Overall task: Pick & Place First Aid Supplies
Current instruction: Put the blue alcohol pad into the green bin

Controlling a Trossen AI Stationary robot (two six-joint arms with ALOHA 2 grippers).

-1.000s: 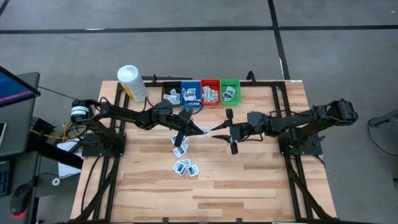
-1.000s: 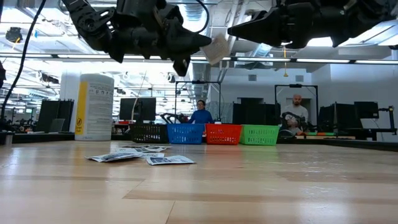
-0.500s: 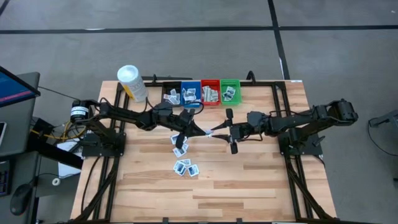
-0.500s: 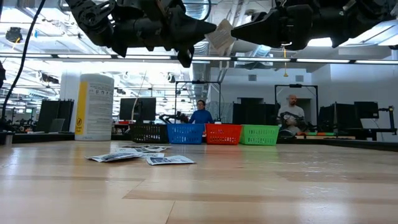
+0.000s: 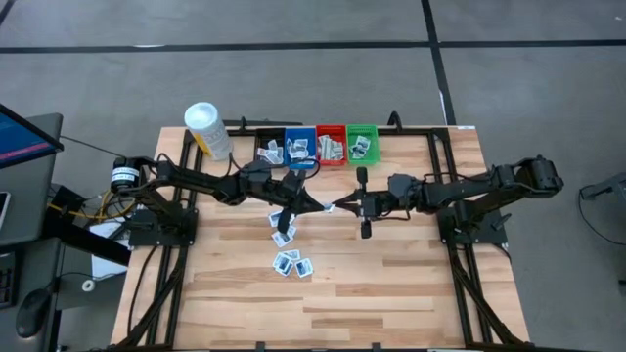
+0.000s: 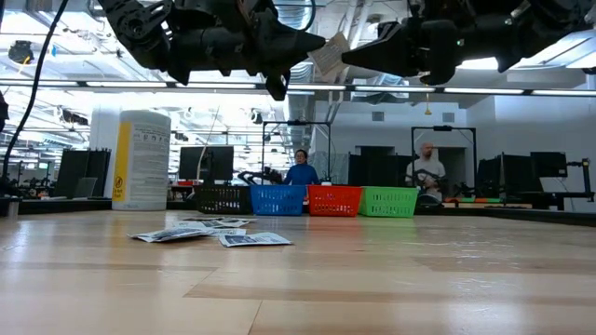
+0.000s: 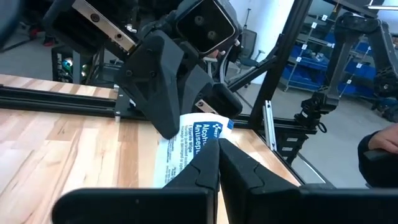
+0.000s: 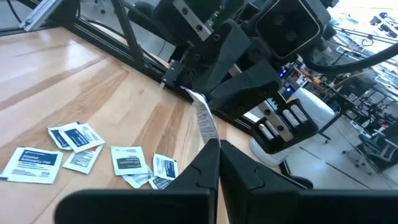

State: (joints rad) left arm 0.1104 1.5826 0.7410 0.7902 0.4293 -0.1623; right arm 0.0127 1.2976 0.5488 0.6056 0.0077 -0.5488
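Observation:
A white first aid packet (image 5: 328, 206) with blue print hangs high over the table's middle, between my two grippers. My left gripper (image 5: 320, 206) comes at it from the table's left and is shut on it. My right gripper (image 5: 335, 207) comes from the right and is shut on its other end. In the low view the packet (image 6: 328, 54) shows tilted between the two tips. Several more packets (image 5: 290, 246) lie flat on the wood below, and others fill the bins. My left gripper pinches the packet's end (image 7: 186, 158) nearest it between its two fingers, which point level from the table's left. The packet is lifted clear of the table. My right gripper pinches the opposite end (image 8: 208, 132) between its two fingers, level from the table's right; its wrist view sees the packet edge-on.
At the far edge stand a black bin (image 5: 271, 152), a blue bin (image 5: 299, 149), a red bin (image 5: 331, 147) and a green bin (image 5: 361, 145) in a row. A white-capped yellow container (image 5: 207, 129) stands at the far left. People sit in the room behind.
My right gripper has shut on the free end of the packet that my left gripper holds up. The packet has stayed in the air between the two.

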